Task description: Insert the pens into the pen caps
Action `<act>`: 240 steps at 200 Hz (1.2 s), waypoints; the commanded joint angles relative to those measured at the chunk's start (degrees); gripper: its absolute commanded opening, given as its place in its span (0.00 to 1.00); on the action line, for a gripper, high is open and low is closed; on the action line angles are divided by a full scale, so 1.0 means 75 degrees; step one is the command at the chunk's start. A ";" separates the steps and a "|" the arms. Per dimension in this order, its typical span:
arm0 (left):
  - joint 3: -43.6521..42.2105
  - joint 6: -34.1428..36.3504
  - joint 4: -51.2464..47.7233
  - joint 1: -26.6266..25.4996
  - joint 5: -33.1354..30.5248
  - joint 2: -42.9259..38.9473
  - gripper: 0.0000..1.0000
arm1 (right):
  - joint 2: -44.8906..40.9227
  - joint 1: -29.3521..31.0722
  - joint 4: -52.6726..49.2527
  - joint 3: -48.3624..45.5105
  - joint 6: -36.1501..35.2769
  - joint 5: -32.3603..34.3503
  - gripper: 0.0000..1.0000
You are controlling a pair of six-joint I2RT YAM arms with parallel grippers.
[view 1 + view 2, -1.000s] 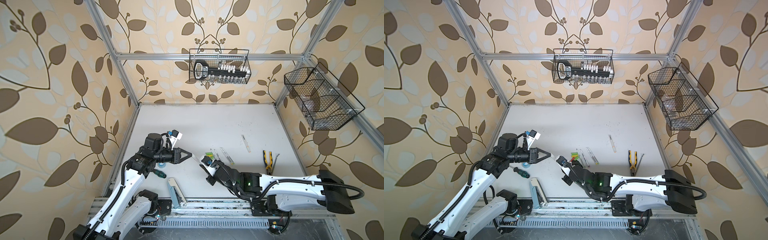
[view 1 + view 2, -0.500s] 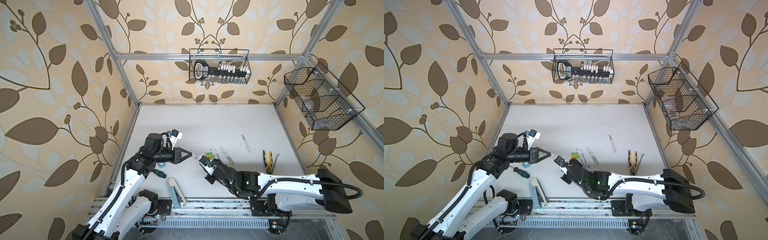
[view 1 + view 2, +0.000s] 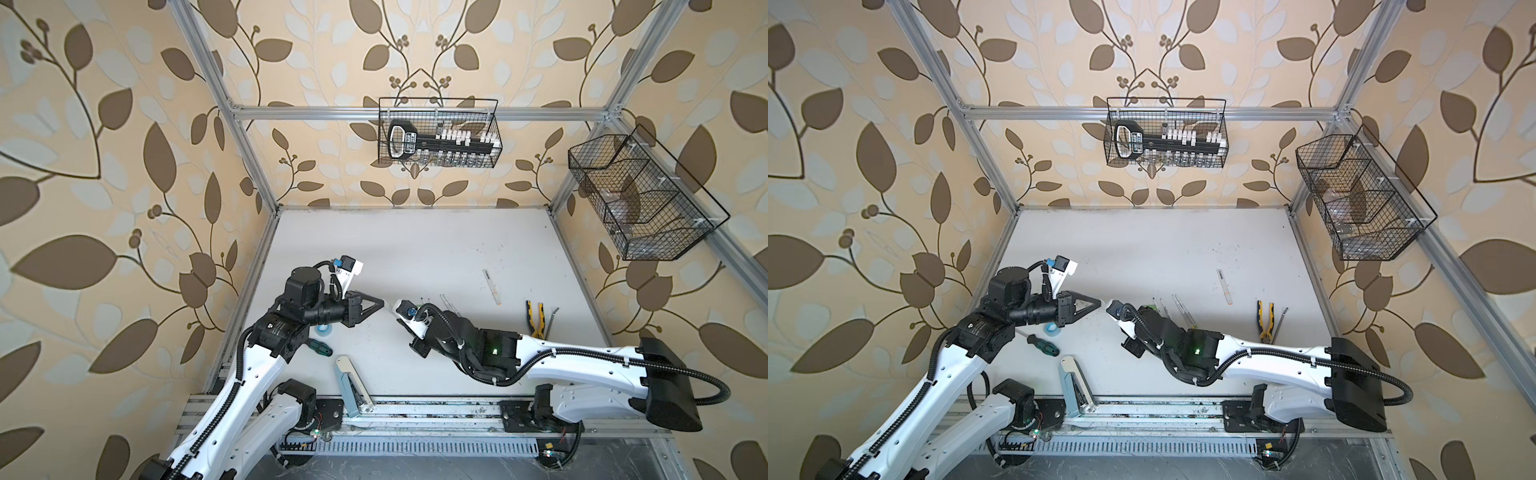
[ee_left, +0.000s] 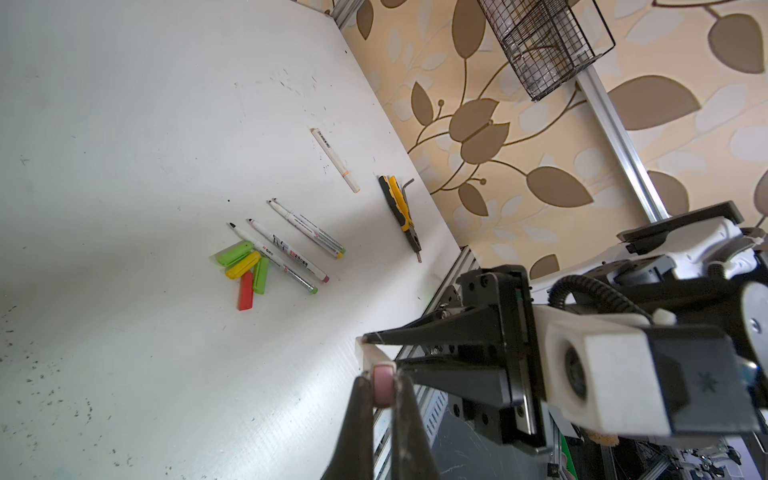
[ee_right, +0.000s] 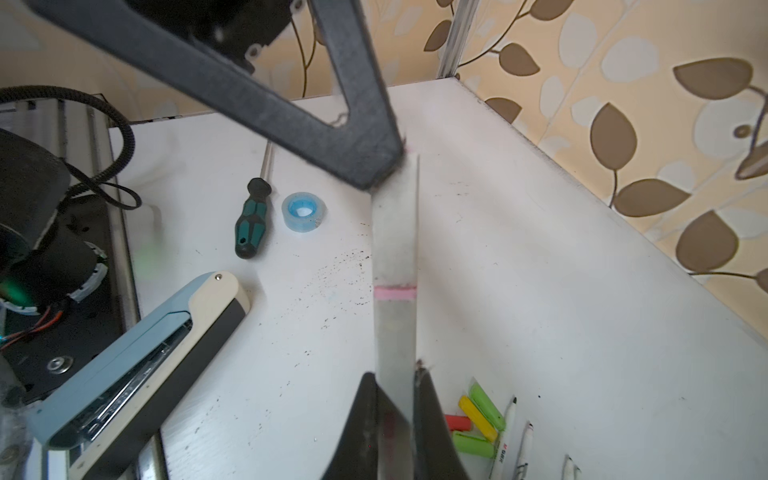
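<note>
With the far wall as 12 o'clock in both top views, the left arm rises from the 7 o'clock corner with its elbow bent. Its wrist is level and the left hand [image 3: 379, 302] points toward 3 o'clock above the tabletop [image 3: 415, 249]. The right arm stretches low from 4 o'clock toward 10 o'clock. The top views hide the tips of the right hand [image 5: 395, 382] under its own wrist camera. The two hands meet tip to tip near the middle of the tabletop, raised off it.

Both pinch one thick white pen [image 5: 395, 232]. The right hand is pressed onto the barrel and the left hand onto the far end, with a pink ring showing between the two grips. Whether the capped end is fully seated I cannot tell.

The far half of the tabletop, toward 12 o'clock, is bare. Near the hands, toward 2 o'clock, lie four slim pens [image 4: 286, 248] with their tips bare. The loose pen caps [image 4: 235, 253], two green, one yellow and one red, lie in a small heap just beside them. A lone pen [image 4: 334, 160] lies farther out the same way, and the pliers [image 4: 400, 210] sit close to the 3 o'clock edge. Under the left hand are a tape roll [image 5: 304, 211] and a screwdriver [image 5: 252, 220]. A stapler [image 5: 137, 345] lies at 6 o'clock by the front edge.

The barrels of the slim pens carry dark and red print, too small to read.
</note>
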 commanded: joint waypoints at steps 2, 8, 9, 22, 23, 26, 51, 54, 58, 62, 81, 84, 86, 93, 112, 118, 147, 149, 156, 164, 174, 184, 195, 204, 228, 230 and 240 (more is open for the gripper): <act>-0.0213 -0.0051 -0.0127 -0.0478 0.1429 0.0051 0.00 | -0.0257 -0.0005 0.1942 0.0586 0.0055 -0.1162 0.06; -0.0225 -0.0064 -0.0105 -0.0565 0.1462 0.0090 0.00 | -0.0258 0.0006 0.1862 0.0607 -0.0011 -0.1152 0.06; -0.0231 -0.0065 -0.0104 -0.0580 0.1460 0.0094 0.00 | -0.0258 0.0012 0.1841 0.0608 -0.0022 -0.1134 0.06; -0.0204 -0.0027 -0.0200 -0.0896 0.1382 0.0211 0.00 | -0.0281 0.0092 0.1650 0.0620 -0.0189 -0.0850 0.06; -0.0197 -0.0023 -0.0210 -0.0921 0.1367 0.0219 0.00 | -0.0287 0.0096 0.1636 0.0620 -0.0198 -0.0831 0.06; -0.0183 -0.0002 -0.0251 -0.1002 0.1330 0.0244 0.00 | -0.0294 0.0116 0.1591 0.0629 -0.0240 -0.0771 0.06; -0.0097 0.0161 -0.0553 -0.1412 0.0966 0.0345 0.00 | -0.0441 0.0182 0.1333 0.0618 -0.0479 -0.0454 0.05; -0.0097 0.0169 -0.0575 -0.1407 0.0931 0.0345 0.00 | -0.0467 0.0188 0.1312 0.0623 -0.0507 -0.0440 0.05; -0.0086 0.0190 -0.0592 -0.1410 0.0874 0.0344 0.00 | -0.0505 0.0192 0.1305 0.0612 -0.0533 -0.0426 0.05; -0.0075 0.0209 -0.0631 -0.1415 0.0800 0.0330 0.00 | -0.0532 0.0194 0.1288 0.0607 -0.0561 -0.0398 0.05; 0.0005 0.0336 -0.0883 -0.1418 0.0358 0.0349 0.00 | -0.0671 0.0221 0.1235 0.0600 -0.0637 -0.0354 0.05; 0.0027 0.0362 -0.0936 -0.1411 0.0270 0.0356 0.00 | -0.0694 0.0219 0.1224 0.0606 -0.0641 -0.0346 0.05; 0.0037 0.0375 -0.0970 -0.1414 0.0218 0.0367 0.00 | -0.0710 0.0226 0.1217 0.0599 -0.0632 -0.0341 0.05; 0.0072 0.0420 -0.1042 -0.1412 0.0100 0.0390 0.00 | -0.0736 0.0245 0.1222 0.0583 -0.0651 -0.0320 0.05; 0.0115 0.0461 -0.1166 -0.1415 -0.0163 0.0392 0.00 | -0.0762 0.0299 0.1187 0.0535 -0.0641 -0.0262 0.05; 0.0137 0.0473 -0.1212 -0.1412 -0.0271 0.0369 0.00 | -0.0762 0.0321 0.1167 0.0538 -0.0632 -0.0261 0.05; 0.0184 0.0491 -0.1354 -0.1415 -0.0753 0.0257 0.00 | -0.0761 0.0367 0.0990 0.0492 -0.0539 -0.0170 0.05; 0.0193 0.0486 -0.1362 -0.1409 -0.0797 0.0251 0.00 | -0.0753 0.0366 0.0983 0.0480 -0.0528 -0.0159 0.05; 0.0218 0.0476 -0.1417 -0.1409 -0.0962 0.0239 0.00 | -0.0756 0.0369 0.0979 0.0446 -0.0496 -0.0132 0.05; 0.0240 0.0484 -0.1461 -0.1402 -0.1034 0.0210 0.00 | -0.0762 0.0369 0.0976 0.0417 -0.0450 -0.0103 0.05; 0.0286 0.0482 -0.1547 -0.1398 -0.1179 0.0182 0.00 | -0.0762 0.0358 0.0966 0.0387 -0.0401 -0.0075 0.05; 0.0329 0.0494 -0.1641 -0.1377 -0.1356 0.0145 0.00 | -0.0762 0.0346 0.0919 0.0375 -0.0352 -0.0039 0.05; 0.0350 0.0496 -0.1674 -0.1349 -0.1456 0.0084 0.02 | -0.0762 0.0334 0.0854 0.0373 -0.0300 0.0003 0.05; 0.0349 0.0491 -0.1685 -0.1317 -0.1508 0.0035 0.07 | -0.0762 0.0312 0.0785 0.0374 -0.0220 0.0036 0.06; 0.0349 0.0485 -0.1696 -0.1280 -0.1614 -0.0141 0.13 | -0.0780 0.0241 0.0622 0.0362 -0.0106 0.0095 0.06; 0.0334 0.0476 -0.1700 -0.1279 -0.1627 -0.0153 0.14 | -0.0781 0.0238 0.0615 0.0354 -0.0091 0.0115 0.06; 0.0336 0.0473 -0.1702 -0.1283 -0.1676 -0.0190 0.15 | -0.0798 0.0207 0.0535 0.0351 -0.0007 0.0191 0.07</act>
